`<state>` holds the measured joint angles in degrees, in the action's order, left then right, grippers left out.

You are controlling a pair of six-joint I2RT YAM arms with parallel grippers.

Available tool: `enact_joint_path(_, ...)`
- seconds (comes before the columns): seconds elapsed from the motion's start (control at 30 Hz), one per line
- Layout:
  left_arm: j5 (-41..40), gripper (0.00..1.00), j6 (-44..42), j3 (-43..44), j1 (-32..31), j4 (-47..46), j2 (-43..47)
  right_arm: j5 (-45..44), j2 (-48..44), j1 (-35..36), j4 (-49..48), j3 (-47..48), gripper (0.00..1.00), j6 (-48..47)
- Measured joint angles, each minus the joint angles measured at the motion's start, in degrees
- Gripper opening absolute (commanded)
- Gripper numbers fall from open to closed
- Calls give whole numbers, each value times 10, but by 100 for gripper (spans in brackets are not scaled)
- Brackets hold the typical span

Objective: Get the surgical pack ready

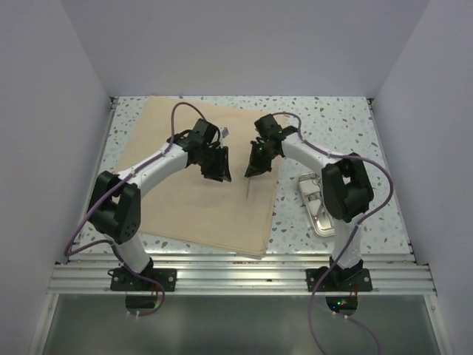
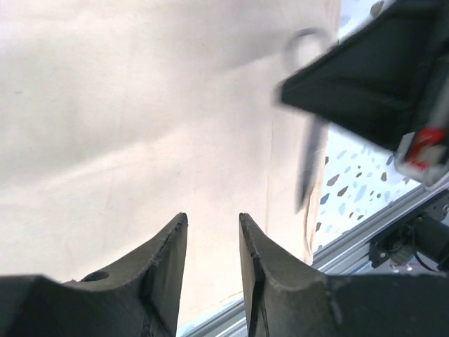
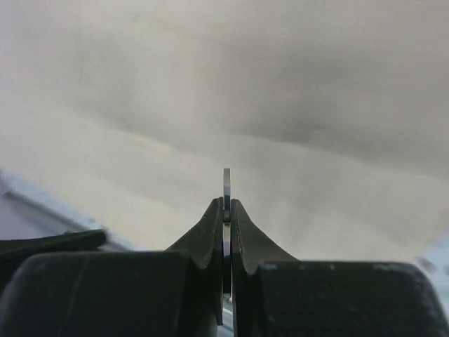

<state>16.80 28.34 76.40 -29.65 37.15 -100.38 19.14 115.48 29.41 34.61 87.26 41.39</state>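
Over the R part of the tan cloth, which lies flat on the speckled table, the right gripper is clenched on a thin steel instrument. The R wrist view shows both pads pinching its narrow edge. From the L wrist cam a ring handle sits up by the pads and the shaft runs downward; too blurred to say scissors vs forceps. Long axis: hanging steeply, tip low, pointing toward the near edge of the cloth in the top view. Whether the tip touches the cloth, can't tell. The left gripper hovers just beside it on the L, fingers a little apart w/ nothing between them, cloth beneath. The steel tray is off the cloth to the R, partly hidden by the R arm. Judgement: the R arm owns the placement; carrying the instrument to the steel tray and putting it in is what's needed next, w/ the L arm near enough to collide.
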Motion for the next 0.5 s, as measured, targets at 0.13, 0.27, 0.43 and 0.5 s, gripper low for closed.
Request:
enact_joint_path(0.13,1,39,-2,-21,40,0,59,-191,-66,-17,135,28,0,-93)
enact_joint_path(0.27,-10,38,-5,-40,73,3,98,-370,-143,-47,224,-5,0,-149)
enact_joint_path(0.43,-22,38,-5,-65,83,10,110,-526,-148,-95,277,-85,0,-185)
enact_joint_path(0.5,-23,38,-5,-74,84,15,110,-561,-127,-100,284,-101,4,-196)
